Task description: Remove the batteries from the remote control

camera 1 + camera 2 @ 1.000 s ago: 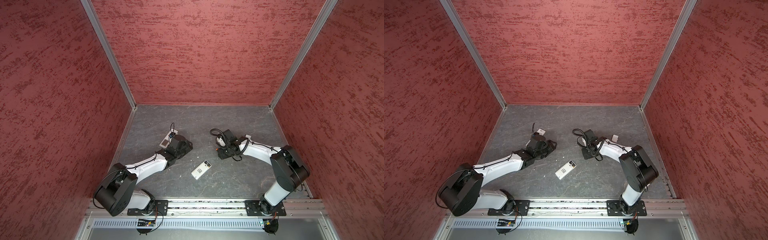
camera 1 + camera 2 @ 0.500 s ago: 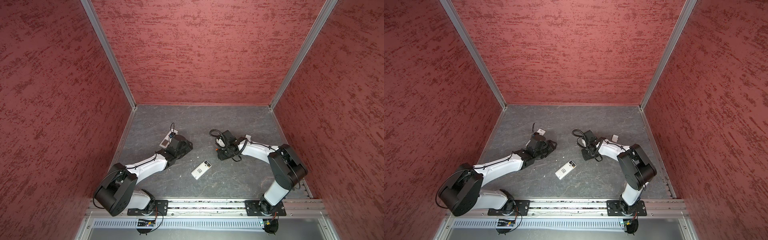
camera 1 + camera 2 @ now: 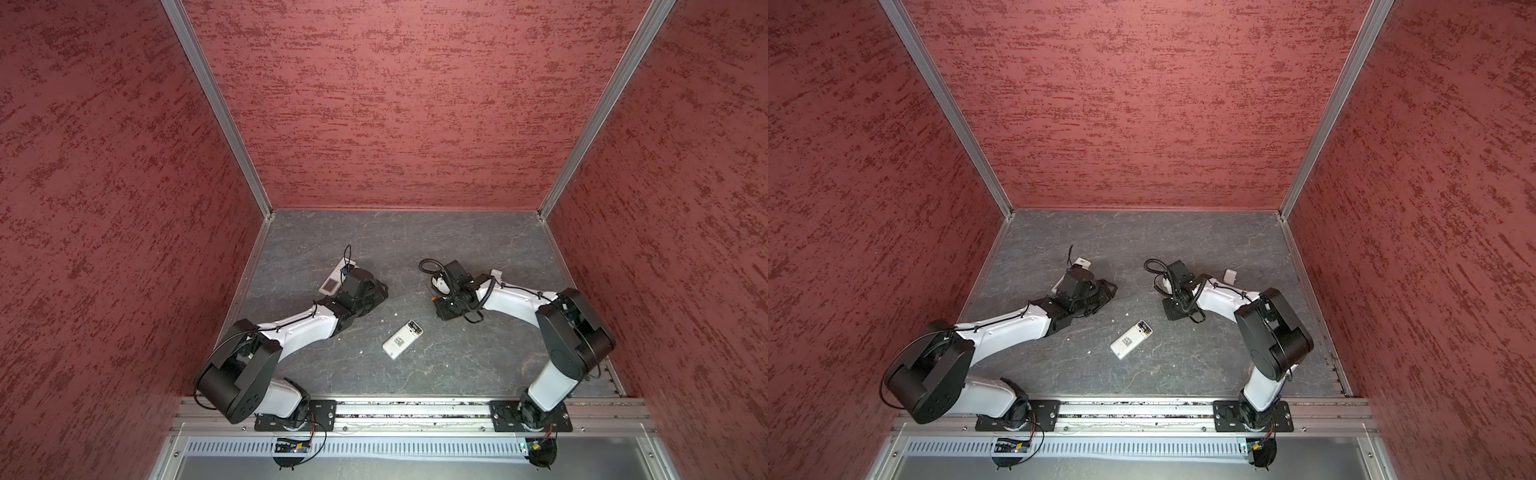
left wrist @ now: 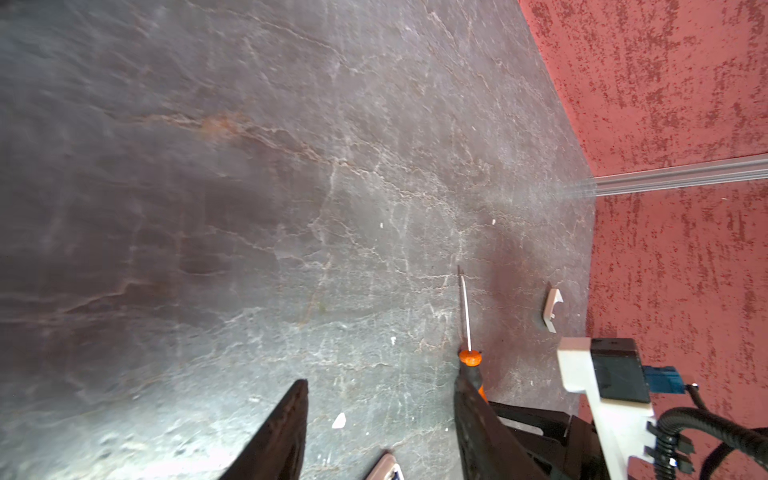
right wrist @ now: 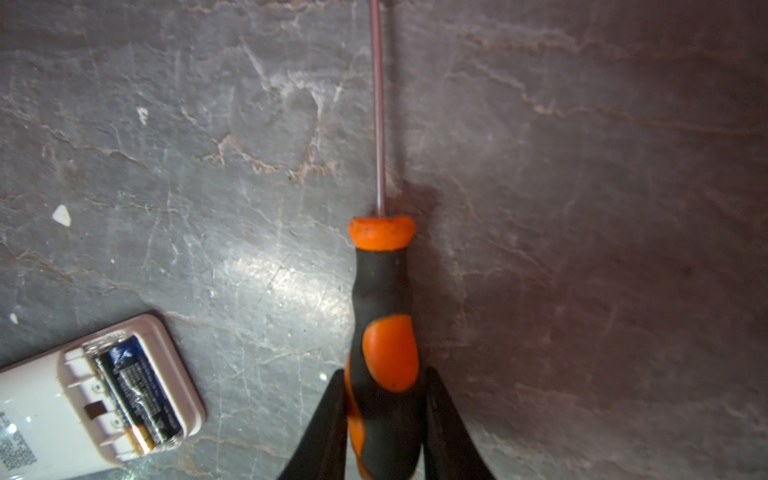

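Observation:
A white remote control (image 3: 402, 338) (image 3: 1131, 339) lies face down mid-floor between the arms, with its battery bay uncovered. In the right wrist view the bay of the remote control (image 5: 37, 415) holds dark batteries (image 5: 137, 395) with a gold end. My right gripper (image 5: 385, 374) (image 3: 446, 307) is shut on the orange-and-black handle of a screwdriver (image 5: 384, 291) that lies on the floor with its shaft pointing away. My left gripper (image 4: 382, 380) (image 3: 376, 291) is open and low over the floor with nothing between its fingers. A corner of the remote control (image 4: 384, 467) shows near it.
A second white remote (image 3: 332, 283) with a grey screen lies by the left arm's wrist. A small white cover (image 3: 496, 274) (image 4: 552, 309) rests behind the right arm. Small white chips dot the grey floor. Red walls enclose three sides.
The right arm's elbow has shifted slightly to the left. The left arm's elbow has shifted slightly to the right, and the remote control has not moved.

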{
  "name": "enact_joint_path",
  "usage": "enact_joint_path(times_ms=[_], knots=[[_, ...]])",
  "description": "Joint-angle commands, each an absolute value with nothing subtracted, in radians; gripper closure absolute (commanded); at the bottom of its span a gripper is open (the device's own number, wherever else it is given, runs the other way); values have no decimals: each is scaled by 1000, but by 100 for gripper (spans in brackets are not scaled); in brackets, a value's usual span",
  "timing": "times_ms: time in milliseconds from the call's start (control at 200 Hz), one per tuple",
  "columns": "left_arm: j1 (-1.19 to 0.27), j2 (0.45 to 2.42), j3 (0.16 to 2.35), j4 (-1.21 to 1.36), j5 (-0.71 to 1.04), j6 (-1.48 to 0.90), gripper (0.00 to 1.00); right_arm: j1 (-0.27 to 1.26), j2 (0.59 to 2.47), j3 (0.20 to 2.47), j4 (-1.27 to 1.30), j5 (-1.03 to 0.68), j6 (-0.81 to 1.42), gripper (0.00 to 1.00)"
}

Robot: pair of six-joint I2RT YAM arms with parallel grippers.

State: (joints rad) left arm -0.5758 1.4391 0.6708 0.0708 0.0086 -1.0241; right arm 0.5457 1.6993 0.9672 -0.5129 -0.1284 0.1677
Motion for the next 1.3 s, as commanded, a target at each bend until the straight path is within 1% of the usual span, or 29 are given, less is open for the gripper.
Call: enact_joint_path(times_ms=[0,301,541,746,766,852,992,1202,1293], knots=[[-569,1478,704,138,65,-1037,44,543,1640,981,-537,-137,143,87],[-569,1567,705,314,183,-1098,44,585,1525,978,-554,-134,97,90],[-569,1544,677,385,184,-1104,44,605,1461,960,-519,-258,97,90],[-586,1504,684,385,180,-1086,44,604,1459,977,-523,-272,103,91],[-591,1503,685,385,180,-1084,44,605,1433,978,-522,-276,103,91],[-616,1498,694,389,175,-1077,44,607,1424,979,-517,-288,112,92],[-668,1524,715,414,172,-1074,45,606,1415,980,-499,-314,128,92],[-709,1580,712,542,180,-1086,45,606,1411,971,-452,-370,167,93],[-721,1600,727,550,183,-1081,47,606,1407,962,-435,-379,179,93]])
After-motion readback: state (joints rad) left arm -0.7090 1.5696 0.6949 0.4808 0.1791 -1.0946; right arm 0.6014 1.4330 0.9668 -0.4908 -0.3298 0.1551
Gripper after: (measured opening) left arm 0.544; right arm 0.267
